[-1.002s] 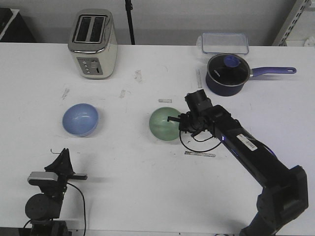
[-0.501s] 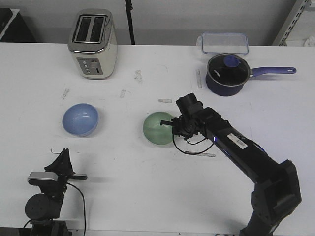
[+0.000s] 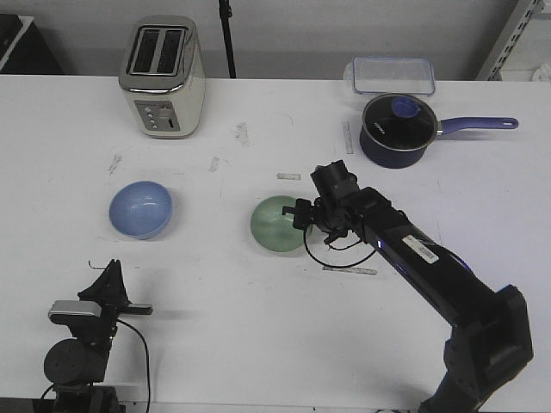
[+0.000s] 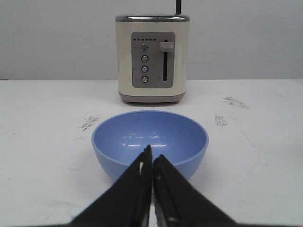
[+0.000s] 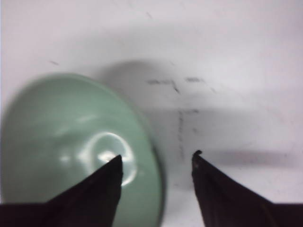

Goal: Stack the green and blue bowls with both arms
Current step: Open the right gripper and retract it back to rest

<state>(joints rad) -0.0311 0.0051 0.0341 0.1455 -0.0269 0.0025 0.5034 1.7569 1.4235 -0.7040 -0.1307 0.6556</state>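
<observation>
The pale green bowl (image 3: 275,225) sits upright near the table's middle. My right gripper (image 3: 302,213) is open at its right rim. In the right wrist view (image 5: 157,157) one finger is over the inside of the green bowl (image 5: 57,132) and the other is outside it, over the table. The light blue bowl (image 3: 140,209) sits upright at the left, apart from the green one. My left gripper (image 3: 110,274) is raised at the near left, shut and empty. In the left wrist view it (image 4: 152,158) points at the blue bowl (image 4: 180,137) just ahead.
A cream toaster (image 3: 162,76) stands at the back left, behind the blue bowl (image 4: 152,59). A navy saucepan with lid and long handle (image 3: 396,129) and a clear container (image 3: 390,75) are at the back right. Tape strips (image 3: 349,270) lie on the white table.
The green bowl has slid a little to the left with my right gripper at its rim. The left arm and the blue bowl have not moved.
</observation>
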